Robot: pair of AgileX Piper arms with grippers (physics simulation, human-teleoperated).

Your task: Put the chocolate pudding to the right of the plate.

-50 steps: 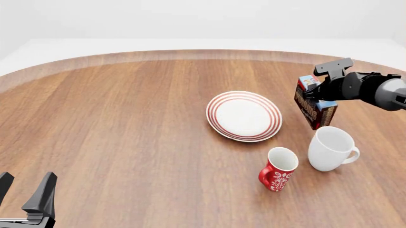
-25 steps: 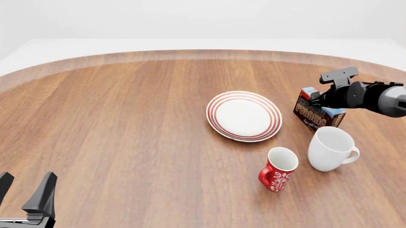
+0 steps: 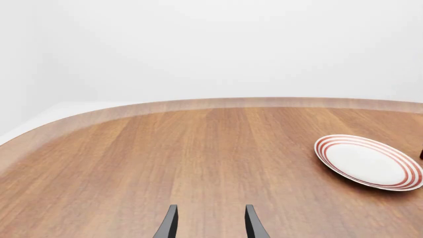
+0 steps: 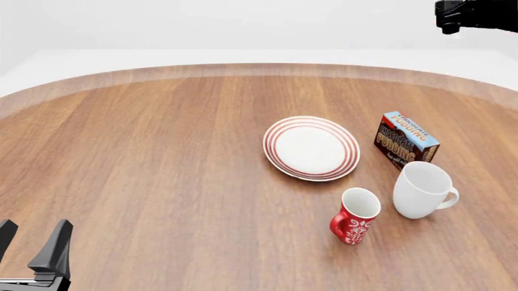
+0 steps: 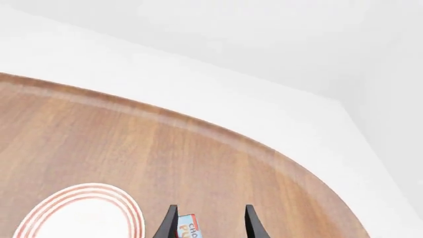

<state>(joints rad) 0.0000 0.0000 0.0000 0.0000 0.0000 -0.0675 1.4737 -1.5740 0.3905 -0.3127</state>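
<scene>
The chocolate pudding (image 4: 407, 144) lies on the table just right of the plate (image 4: 312, 147), apart from it, blue lettered top up. My right gripper (image 4: 463, 14) is high above the far right of the table, open and empty. In the right wrist view its fingers (image 5: 169, 223) frame the pudding (image 5: 187, 228) far below, with the plate (image 5: 79, 212) beside it. My left gripper (image 4: 33, 250) is open and empty at the near left corner. The left wrist view shows its gripper (image 3: 210, 225) and the plate (image 3: 367, 161) far off.
A plain white mug (image 4: 423, 189) stands just in front of the pudding, nearly touching it. A red patterned mug (image 4: 355, 215) stands to its left, in front of the plate. The wooden table's curved far edge (image 4: 259, 68) runs across the back.
My right gripper has let go of the pudding and risen up and away to the top right. The pudding now rests flat on the table. The left arm has not moved.
</scene>
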